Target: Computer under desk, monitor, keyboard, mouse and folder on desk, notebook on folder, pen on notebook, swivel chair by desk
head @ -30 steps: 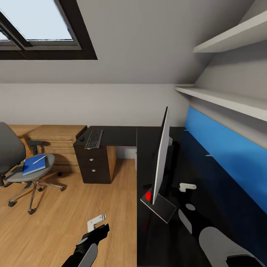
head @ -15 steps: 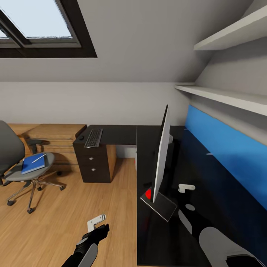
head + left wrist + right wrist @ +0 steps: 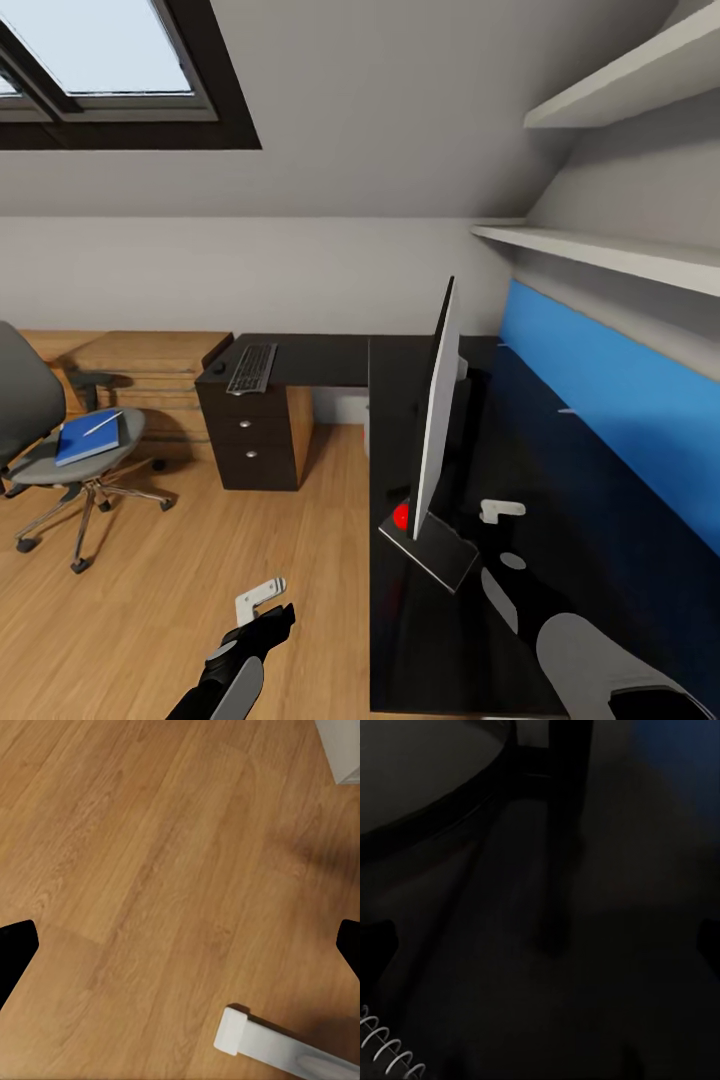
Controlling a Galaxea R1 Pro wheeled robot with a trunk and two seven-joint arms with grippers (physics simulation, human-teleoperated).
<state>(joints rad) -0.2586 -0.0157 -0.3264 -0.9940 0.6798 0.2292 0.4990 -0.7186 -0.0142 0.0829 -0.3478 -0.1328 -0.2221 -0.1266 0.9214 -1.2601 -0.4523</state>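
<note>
The monitor [image 3: 437, 420] stands edge-on to me on the glossy black desk [image 3: 400, 620], its stand [image 3: 432, 545] near the desk's front edge. At the far end of the desk's side wing lie the keyboard [image 3: 252, 368] and, beside it, the small black mouse [image 3: 218, 371]. To the left, on the floor, the swivel chair [image 3: 25, 400] carries the blue folder [image 3: 85, 440] with the white pen [image 3: 103, 423] on top. My left gripper [image 3: 262, 600] [image 3: 180, 945] hangs open over the wooden floor. My right gripper [image 3: 503, 509] [image 3: 540, 945] hovers open above the desk behind the monitor. The computer is out of view.
A blue panel [image 3: 600, 400] runs along the wall behind the desk, with white shelves [image 3: 600, 255] above. A black drawer unit [image 3: 250, 440] sits under the keyboard, and light wooden cabinets [image 3: 140, 370] stand beyond the chair. A black notebook with a white wire spiral [image 3: 386, 1050] lies on the dark desk top.
The whole picture has shifted slightly, so the camera has moved a little. Both grippers and the task's things hold their places.
</note>
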